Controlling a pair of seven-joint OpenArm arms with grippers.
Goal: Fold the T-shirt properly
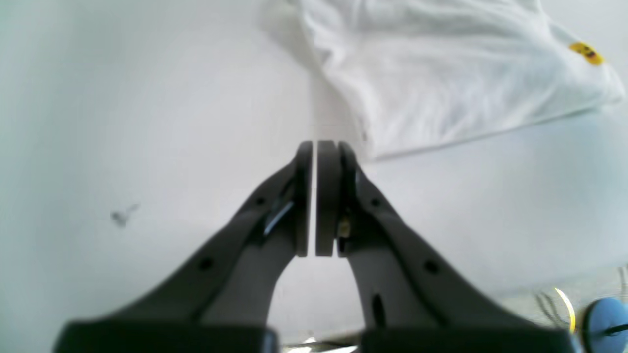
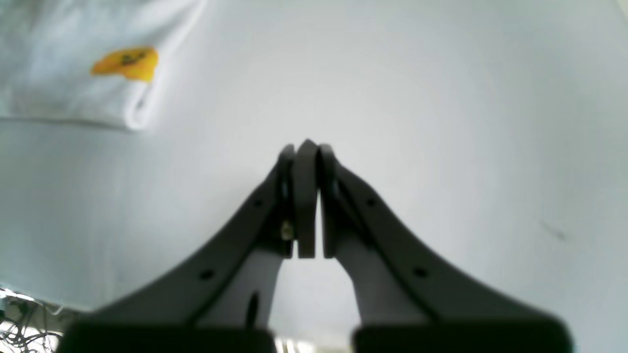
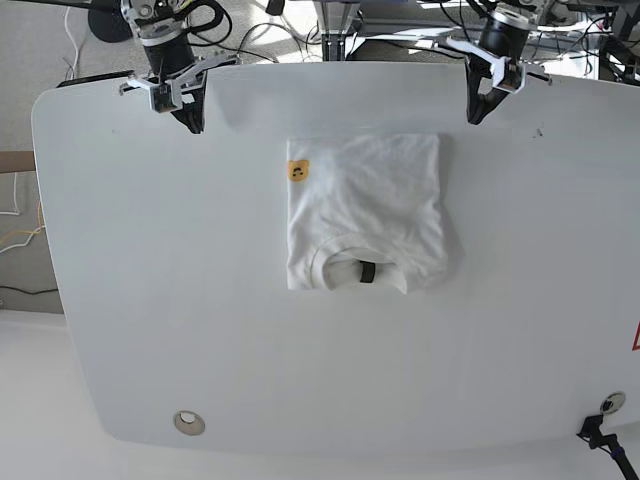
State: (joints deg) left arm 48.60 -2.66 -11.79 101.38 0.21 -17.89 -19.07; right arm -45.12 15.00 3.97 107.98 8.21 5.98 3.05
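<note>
Roughly centred on the white counter [image 3: 200,330]: the T-shirt [image 3: 365,215], folded into a compact rectangle, collar toward the near edge with the black neck label [image 3: 367,272] showing inside the neckline. Small yellow bear mark [image 3: 298,171] at the far corner of the fold, on the right arm's side. Some wrinkling across the upper layer; one lower corner bulging out slightly past the rest of the fold.

Left claw [image 1: 319,147] clenched, pads pressed together with only a sliver of light between — grasping nothing, hanging over bare counter just off the shirt's corner, not touching the cloth. Right claw [image 2: 306,144] likewise clenched and empty, over bare counter, with the bear-marked corner of the shirt up and to the side in its wrist view, well apart.

Both arms moving at the far edge of the counter, one to each side of the shirt. Nothing lying between either claw and the cloth.

Around the edges: a round metal fitting [image 3: 187,422] near the front of the counter, a second one [image 3: 612,403] at the opposite front corner; a small dark scuff [image 1: 121,215] on the surface near the left claw. Tangled cables [image 3: 250,25] and stands behind the far edge — off the counter.
</note>
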